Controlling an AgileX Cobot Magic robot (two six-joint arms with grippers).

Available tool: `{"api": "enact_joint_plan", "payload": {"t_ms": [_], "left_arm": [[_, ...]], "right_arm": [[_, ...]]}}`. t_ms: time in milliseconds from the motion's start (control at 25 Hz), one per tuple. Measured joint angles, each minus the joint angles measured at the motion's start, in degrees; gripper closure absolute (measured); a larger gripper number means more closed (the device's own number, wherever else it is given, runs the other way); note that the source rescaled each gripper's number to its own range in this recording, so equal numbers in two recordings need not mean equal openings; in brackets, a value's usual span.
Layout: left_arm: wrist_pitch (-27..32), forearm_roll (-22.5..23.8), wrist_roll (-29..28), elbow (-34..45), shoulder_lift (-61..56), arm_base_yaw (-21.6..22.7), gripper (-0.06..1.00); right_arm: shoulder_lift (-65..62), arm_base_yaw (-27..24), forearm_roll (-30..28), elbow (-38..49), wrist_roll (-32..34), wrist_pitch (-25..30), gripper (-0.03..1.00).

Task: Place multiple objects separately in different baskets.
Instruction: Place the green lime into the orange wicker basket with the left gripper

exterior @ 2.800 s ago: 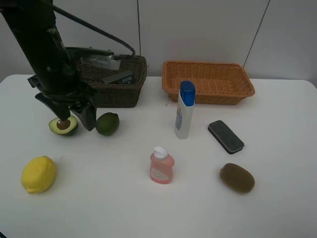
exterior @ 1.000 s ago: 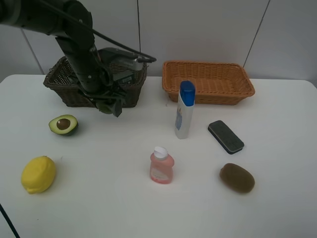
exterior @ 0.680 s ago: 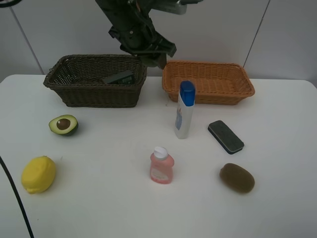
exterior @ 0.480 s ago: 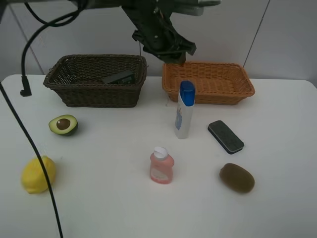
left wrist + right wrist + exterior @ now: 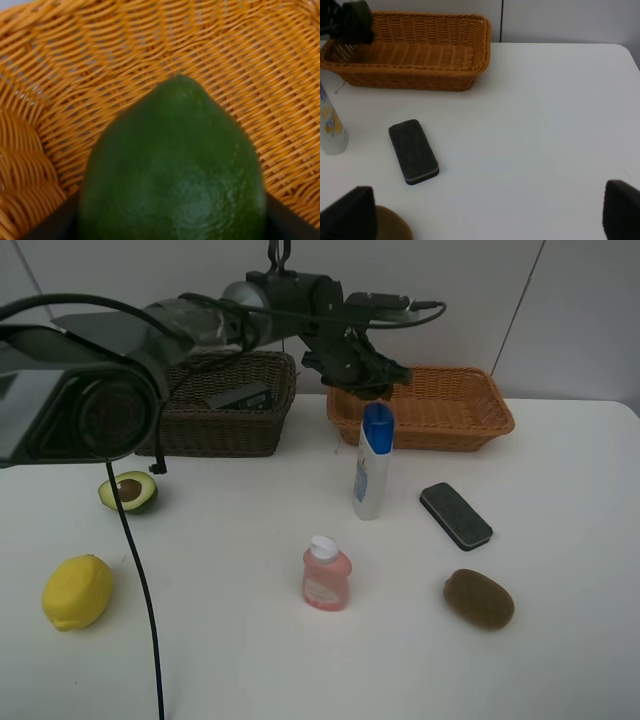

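1. Wicker in light orange-tan makes up the shallower basket [image 5: 440, 426], which sits at the desk's [image 5: 570, 670] far edge, a little right of the middle. The dark brown basket [image 5: 222, 432] stands just beside it, toward the far left corner.
2. The left gripper [image 5: 364, 380] reaches across to the left end of the orange-tan basket, clenched around the green lime [image 5: 172, 170]. The left wrist view shows the lime filling the frame between two dark fingers [image 5: 49, 226], with the basket's inner weave behind it. I cannot tell whether the lime touches the weave.
3. The right gripper [image 5: 485, 190] is released, its two fingers spread wide, and it hangs above the desk's right part, holding nothing.
4. A dark item [image 5: 240, 396] lies inside the brown basket; too little of it shows to tell what it is.
5. The halved avocado [image 5: 128, 491] lies cut face up near the left edge, in front of the brown basket. The yellow lemon [image 5: 77, 591] is closer to the near left corner.
6. The white blue-capped bottle [image 5: 373, 462] stands upright near the desk's middle, in front of the orange-tan basket. The pink bottle [image 5: 326, 575] stands upright nearer the near edge.
7. The dark flat eraser block [image 5: 456, 515] lies right of the white bottle, and the brown kiwi [image 5: 478, 599] lies between it and the near edge.
8. A black cable [image 5: 140, 580] hangs across the left part of the high view.
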Motion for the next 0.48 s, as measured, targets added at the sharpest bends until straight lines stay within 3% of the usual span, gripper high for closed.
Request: {"api": "enact_joint_plan", "payload": {"t_ms": [80, 160, 320, 480], "left_arm": [[-0.06, -0.05, 0.84, -0.33, 0.00, 0.00, 0.09], [-0.18, -0.07, 2.00, -0.50, -0.06, 0.00, -0.01], [2.30, 0.48, 2.39, -0.50, -1.16, 0.00, -0.05], [11.51, 2.58, 2.39, -0.43, -6.37, 0.00, -0.06]], "right_arm": [[0.00, 0.00, 0.00, 0.00, 0.00, 0.00, -0.03], [0.00, 0.00, 0.00, 0.00, 0.00, 0.00, -0.03], [0.00, 0.00, 0.00, 0.00, 0.00, 0.00, -0.03], [0.00, 0.00, 0.00, 0.00, 0.00, 0.00, -0.03]]}}
